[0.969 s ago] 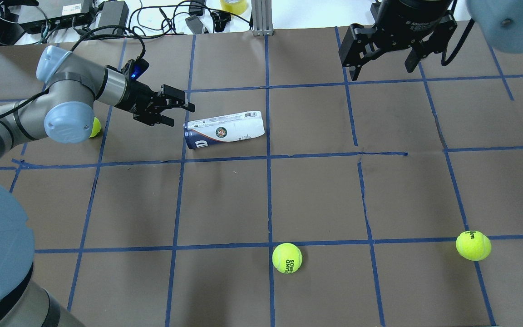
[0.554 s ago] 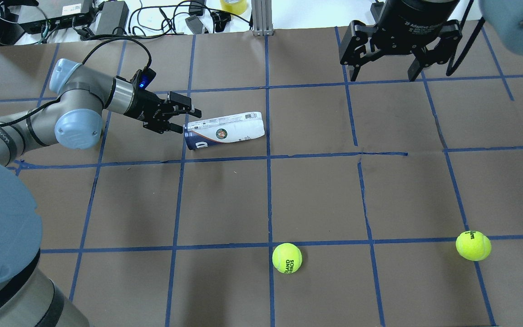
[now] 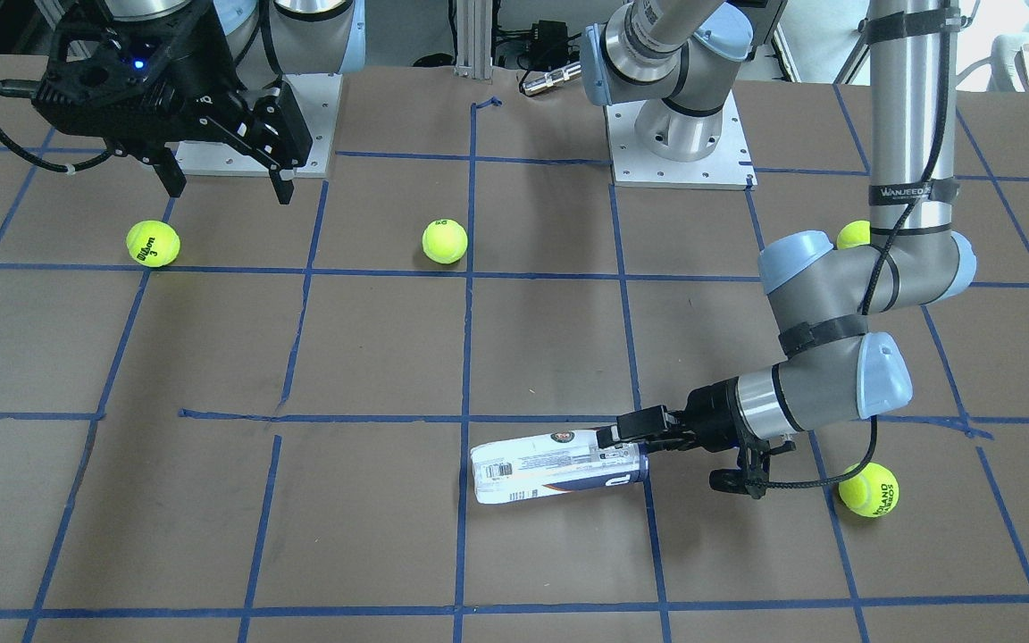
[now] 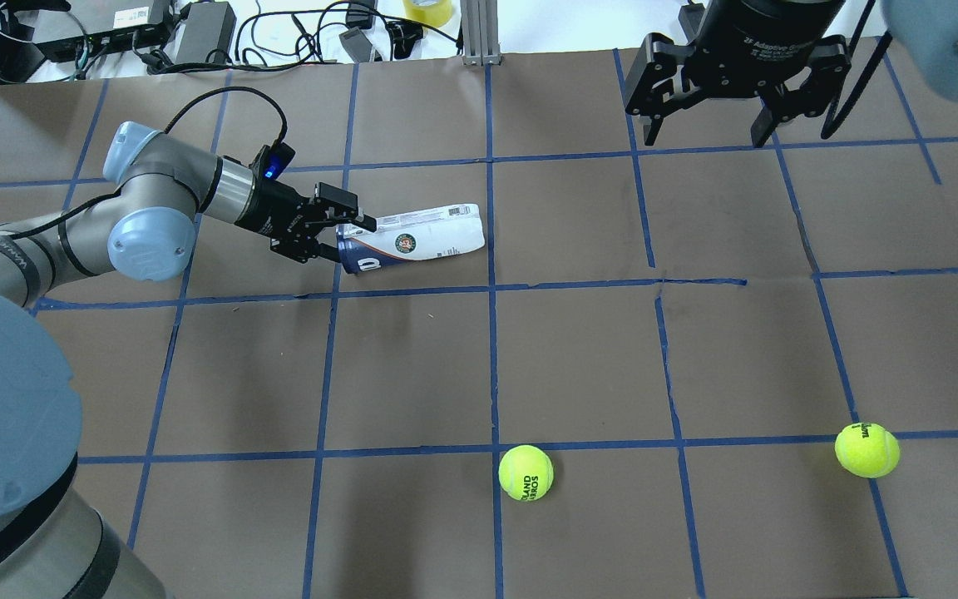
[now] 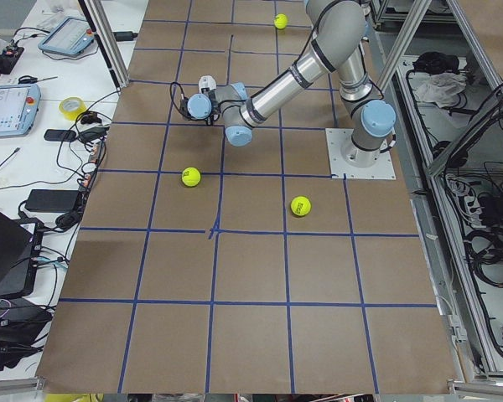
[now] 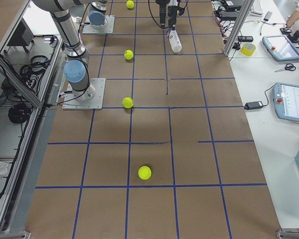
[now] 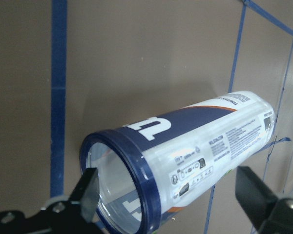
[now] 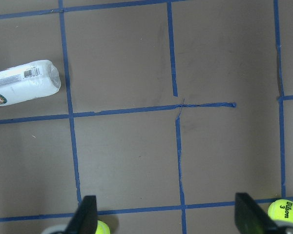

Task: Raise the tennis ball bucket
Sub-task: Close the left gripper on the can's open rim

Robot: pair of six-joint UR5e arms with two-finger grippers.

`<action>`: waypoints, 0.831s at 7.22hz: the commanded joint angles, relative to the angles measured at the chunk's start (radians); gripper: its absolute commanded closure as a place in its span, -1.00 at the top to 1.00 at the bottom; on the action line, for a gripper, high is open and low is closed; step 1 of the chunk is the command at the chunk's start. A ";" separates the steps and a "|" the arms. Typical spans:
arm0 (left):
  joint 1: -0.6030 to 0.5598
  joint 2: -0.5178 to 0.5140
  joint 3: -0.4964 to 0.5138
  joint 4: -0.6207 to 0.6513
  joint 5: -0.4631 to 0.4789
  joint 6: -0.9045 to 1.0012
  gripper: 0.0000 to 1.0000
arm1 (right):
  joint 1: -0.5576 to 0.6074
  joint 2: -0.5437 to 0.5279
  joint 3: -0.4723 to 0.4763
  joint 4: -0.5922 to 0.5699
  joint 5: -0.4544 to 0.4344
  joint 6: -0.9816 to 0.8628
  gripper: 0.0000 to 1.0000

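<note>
The left gripper (image 4: 352, 241) is straddling, wide open, the mouth of the empty tube (image 4: 421, 240) lying sideways; the right gripper (image 4: 705, 133) is hanging open.

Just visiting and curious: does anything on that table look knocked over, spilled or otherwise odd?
The tennis ball bucket lies on its side with its open blue-rimmed mouth toward the left gripper, and it looks empty. Tennis balls sit scattered loose across the table, as if tipped out. Nothing else stands out.
</note>
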 commanded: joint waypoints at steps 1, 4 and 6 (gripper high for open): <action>-0.002 -0.002 0.001 -0.008 -0.055 -0.035 0.91 | -0.002 -0.002 0.000 0.001 -0.001 0.000 1.00; -0.002 -0.005 0.003 -0.012 -0.052 -0.045 -0.99 | -0.002 -0.002 -0.002 0.001 -0.004 0.000 1.00; -0.002 0.003 0.030 -0.017 -0.048 -0.118 -1.00 | -0.002 0.000 0.000 -0.001 -0.004 0.000 1.00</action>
